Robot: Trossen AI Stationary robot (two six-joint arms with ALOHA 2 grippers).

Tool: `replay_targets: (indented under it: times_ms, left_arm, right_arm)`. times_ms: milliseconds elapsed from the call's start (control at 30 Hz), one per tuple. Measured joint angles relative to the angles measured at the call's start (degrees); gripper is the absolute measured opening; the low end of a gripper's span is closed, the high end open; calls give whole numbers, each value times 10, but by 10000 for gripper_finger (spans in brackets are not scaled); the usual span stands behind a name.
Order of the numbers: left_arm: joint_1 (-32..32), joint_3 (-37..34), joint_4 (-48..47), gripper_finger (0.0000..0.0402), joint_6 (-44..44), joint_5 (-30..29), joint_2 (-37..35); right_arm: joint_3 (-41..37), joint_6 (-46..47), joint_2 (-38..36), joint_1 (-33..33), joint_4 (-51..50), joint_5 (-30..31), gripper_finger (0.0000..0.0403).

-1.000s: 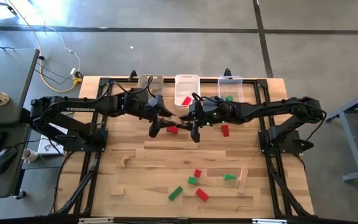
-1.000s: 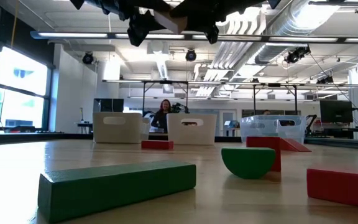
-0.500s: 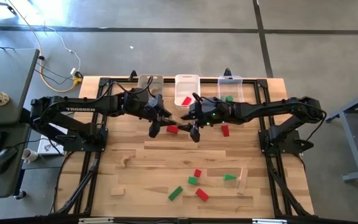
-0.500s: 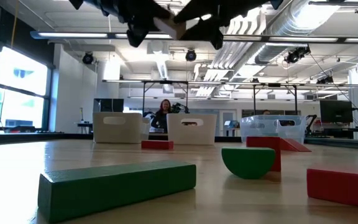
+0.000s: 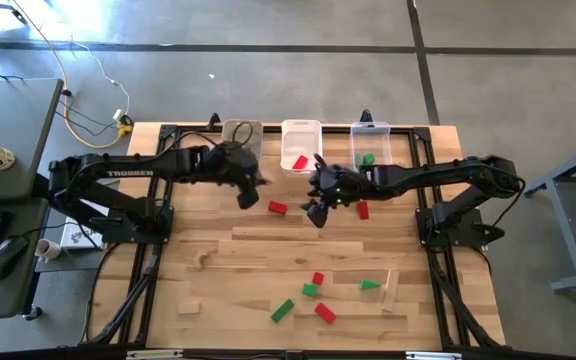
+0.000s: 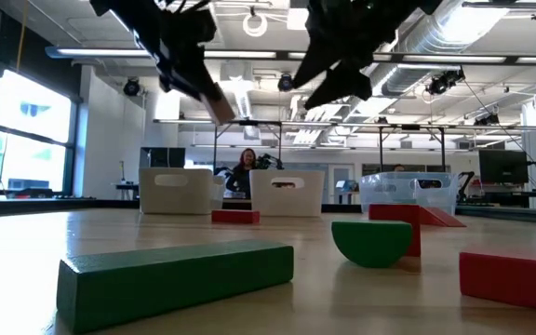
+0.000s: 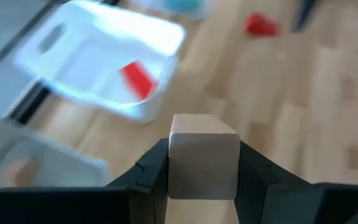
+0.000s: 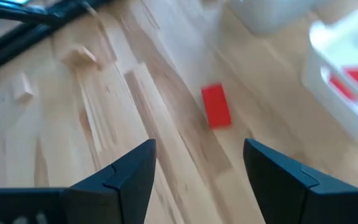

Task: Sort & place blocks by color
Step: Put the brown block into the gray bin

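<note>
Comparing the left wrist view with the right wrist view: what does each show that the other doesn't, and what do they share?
Only the left wrist view shows the left claw shut on a plain wood block, held over the table.

Only the right wrist view shows the right claw open and empty, plus loose plain wood pieces lying farther off.

Both show the wooden tabletop, a red block lying on it, and a white bin holding a red block.

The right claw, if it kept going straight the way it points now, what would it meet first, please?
Probably the red block lying on the table: the right wrist view shows it ahead of the open, empty right claw. Depth is unclear, so the claw might reach bare wood just short of it.
</note>
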Motion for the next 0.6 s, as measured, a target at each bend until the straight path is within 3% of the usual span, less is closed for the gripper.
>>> replay_targets:
  times_ms: [333, 600]
  left_arm:
    - [125, 0, -23, 102, 28, -25, 13]
    - [200, 0, -20, 102, 40, -23, 75]
  right_arm:
    - [0, 68, 0, 23, -45, -9, 229]
    - [0, 104, 0, 56, -45, 4, 229]
